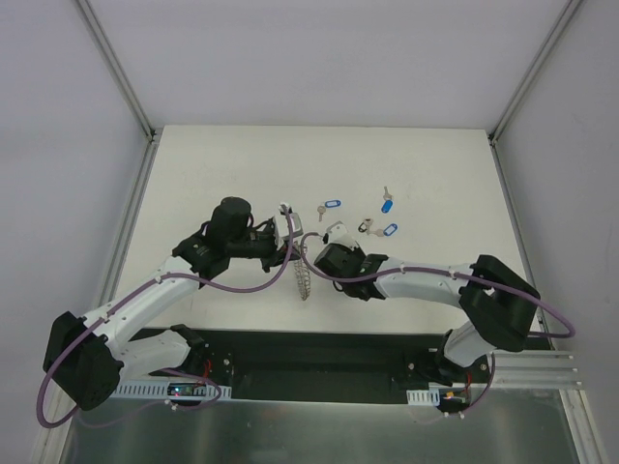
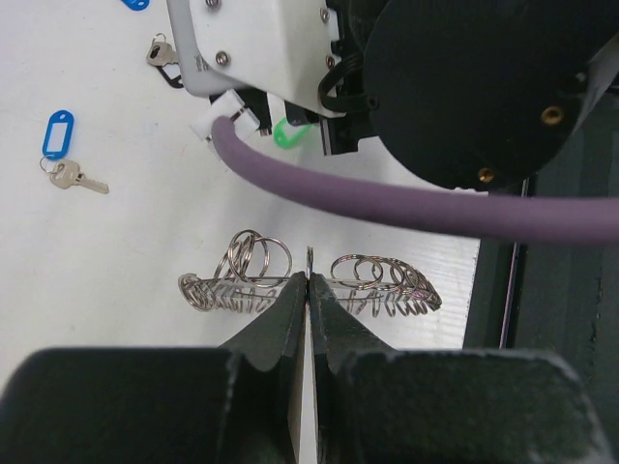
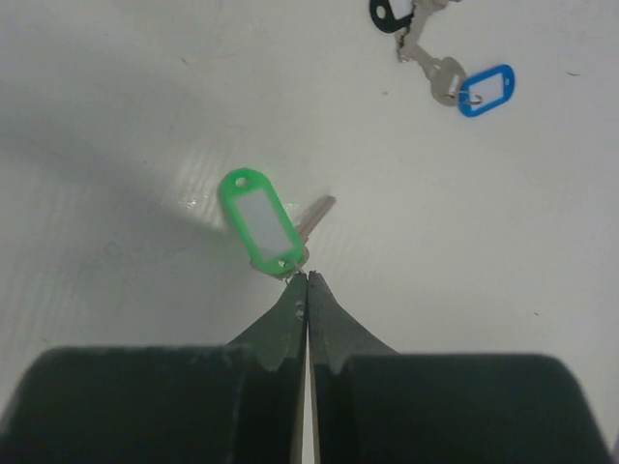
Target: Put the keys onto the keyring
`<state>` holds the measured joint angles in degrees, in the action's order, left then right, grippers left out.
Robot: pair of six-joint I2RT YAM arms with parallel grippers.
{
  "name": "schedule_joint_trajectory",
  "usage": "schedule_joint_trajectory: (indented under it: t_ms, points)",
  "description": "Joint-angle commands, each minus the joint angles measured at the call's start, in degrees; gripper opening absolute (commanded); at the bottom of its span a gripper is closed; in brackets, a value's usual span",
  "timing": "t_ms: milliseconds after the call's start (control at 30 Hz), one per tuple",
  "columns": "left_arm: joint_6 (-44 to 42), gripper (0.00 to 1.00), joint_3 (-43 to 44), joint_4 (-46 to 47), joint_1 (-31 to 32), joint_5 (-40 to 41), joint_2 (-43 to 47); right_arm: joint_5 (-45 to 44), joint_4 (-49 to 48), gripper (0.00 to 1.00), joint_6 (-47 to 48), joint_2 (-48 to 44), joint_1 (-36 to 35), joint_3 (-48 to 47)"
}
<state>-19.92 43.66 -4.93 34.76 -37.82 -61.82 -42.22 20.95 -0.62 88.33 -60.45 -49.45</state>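
Note:
The keyring (image 2: 387, 285) shows edge-on as a grey band fringed with small metal loops. My left gripper (image 2: 308, 277) is shut on its rim and holds it above the table. In the top view the keyring (image 1: 302, 275) hangs between the two wrists. My right gripper (image 3: 308, 277) is shut on the small ring of the green-tagged key (image 3: 259, 220), whose blade points up and right. The left wrist view shows that green tag (image 2: 287, 131) just beyond the keyring, under the right wrist. Three blue-tagged keys (image 1: 332, 206) (image 1: 387, 204) (image 1: 389, 230) lie further back on the table.
A dark-tagged key (image 3: 389, 14) lies beside a blue-tagged key (image 3: 486, 90) at the upper right of the right wrist view. The right arm's purple cable (image 2: 387, 198) crosses just above the keyring. The black base rail (image 1: 319, 362) runs along the near edge.

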Motion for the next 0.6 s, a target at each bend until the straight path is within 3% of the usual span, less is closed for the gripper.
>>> schedule_joint_trajectory:
  t_ms: [0, 367, 567]
  points:
    - [0.6, 0.0, -0.1, 2.3, -0.5, 0.5, 1.9, 3.9, -13.7, 0.01, -2.1, 2.1, 0.3, 3.9]
    - [0.8, 0.0, -0.2, 2.3, -0.5, 0.4, 1.9, 6.5, -44.0, 0.01, -4.4, 1.8, 0.9, 18.1]
    - [0.8, 0.0, -0.2, 2.4, -0.5, 0.6, 1.8, 3.9, -55.3, 0.01, -7.0, 1.9, 0.9, 24.5]
